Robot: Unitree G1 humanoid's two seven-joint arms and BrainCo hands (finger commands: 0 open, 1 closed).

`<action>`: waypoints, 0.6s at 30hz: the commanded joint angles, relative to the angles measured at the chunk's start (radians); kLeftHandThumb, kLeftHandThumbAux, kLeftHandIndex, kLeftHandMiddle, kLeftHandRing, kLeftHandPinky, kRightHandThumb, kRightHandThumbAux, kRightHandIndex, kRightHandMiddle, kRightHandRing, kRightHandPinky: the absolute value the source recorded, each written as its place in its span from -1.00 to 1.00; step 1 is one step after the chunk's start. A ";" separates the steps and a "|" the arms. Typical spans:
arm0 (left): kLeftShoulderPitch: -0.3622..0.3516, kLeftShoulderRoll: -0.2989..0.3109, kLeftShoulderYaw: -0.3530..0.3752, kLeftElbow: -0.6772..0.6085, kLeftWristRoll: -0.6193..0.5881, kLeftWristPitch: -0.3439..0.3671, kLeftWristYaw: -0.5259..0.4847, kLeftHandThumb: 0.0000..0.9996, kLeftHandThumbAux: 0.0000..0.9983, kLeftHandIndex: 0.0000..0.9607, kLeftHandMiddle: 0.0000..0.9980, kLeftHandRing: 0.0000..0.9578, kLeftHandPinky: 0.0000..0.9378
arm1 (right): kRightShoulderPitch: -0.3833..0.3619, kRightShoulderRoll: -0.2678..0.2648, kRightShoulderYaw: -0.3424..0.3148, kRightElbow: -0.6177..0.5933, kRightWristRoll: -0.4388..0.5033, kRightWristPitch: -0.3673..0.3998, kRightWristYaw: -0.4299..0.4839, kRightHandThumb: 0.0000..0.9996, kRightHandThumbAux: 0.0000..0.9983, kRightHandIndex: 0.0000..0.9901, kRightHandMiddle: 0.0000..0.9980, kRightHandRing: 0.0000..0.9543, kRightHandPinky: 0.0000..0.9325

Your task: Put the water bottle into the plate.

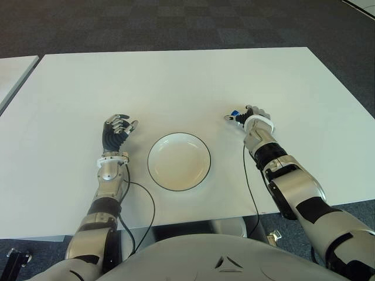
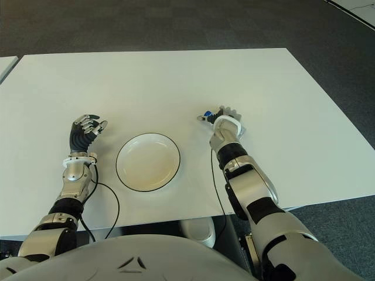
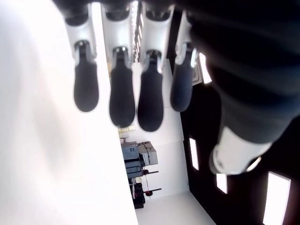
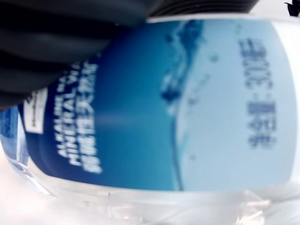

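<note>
Dark patterned carpet surrounds a white table (image 1: pixel 176 76) that fills most of the eye views, with the edge of a second white table (image 1: pixel 12 73) showing at the far left of the frame. Near the table's front edge, low in the centre of the frame, sits a round white plate (image 1: pixel 179 161) with a thin dark rim; nothing lies in it.

Right of the plate, at mid-height in the frame, the right hand (image 1: pixel 253 120) is down at the table with its fingers still open at a water bottle (image 4: pixel 178 108). From the eye views only a small blue bit of the bottle (image 1: pixel 234 113) peeks out at the hand's left side. Its own wrist view is filled by the bottle's blue and pale label with white lettering and clear plastic at the edge, and a dark ribbed part of the hand covers the upper left corner. The bottle is apart from the plate, off to its right.

Left of the plate, the left hand (image 1: pixel 117 130) shows with its dark fingers (image 3: pixel 122 101) loosely curled and nothing between them. Thin black cables (image 1: pixel 140 205) trail from both wrists toward the table's front edge
</note>
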 commanded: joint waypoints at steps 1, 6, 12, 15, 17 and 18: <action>0.005 -0.003 0.011 0.003 -0.023 0.022 -0.019 0.41 0.43 -0.09 0.23 0.24 0.20 | 0.110 0.031 -0.007 0.098 0.055 -0.026 -0.039 0.17 -0.16 -0.98 -0.85 -0.75 -0.47; 0.006 -0.005 0.014 -0.001 -0.032 0.024 -0.021 0.41 0.43 -0.10 0.23 0.23 0.19 | 0.110 0.034 -0.005 0.114 0.065 -0.046 -0.090 0.25 -0.14 -0.89 -0.77 -0.61 -0.31; 0.005 -0.002 0.010 0.004 -0.021 0.011 -0.011 0.41 0.43 -0.10 0.22 0.23 0.20 | 0.110 0.039 -0.009 0.132 0.073 -0.071 -0.149 0.32 -0.15 -0.77 -0.71 -0.54 -0.23; 0.005 0.000 0.007 0.006 -0.016 0.007 -0.009 0.41 0.43 -0.09 0.22 0.23 0.21 | 0.111 0.044 -0.013 0.140 0.075 -0.082 -0.180 0.35 -0.15 -0.69 -0.66 -0.50 -0.21; 0.006 0.002 0.005 0.008 -0.008 -0.003 -0.005 0.41 0.43 -0.09 0.22 0.23 0.21 | 0.112 0.049 -0.016 0.145 0.078 -0.092 -0.205 0.37 -0.15 -0.67 -0.66 -0.50 -0.23; 0.006 0.003 0.004 0.009 -0.005 -0.007 -0.004 0.41 0.43 -0.09 0.22 0.23 0.21 | 0.114 0.052 -0.019 0.148 0.081 -0.099 -0.218 0.38 -0.14 -0.66 -0.66 -0.51 -0.25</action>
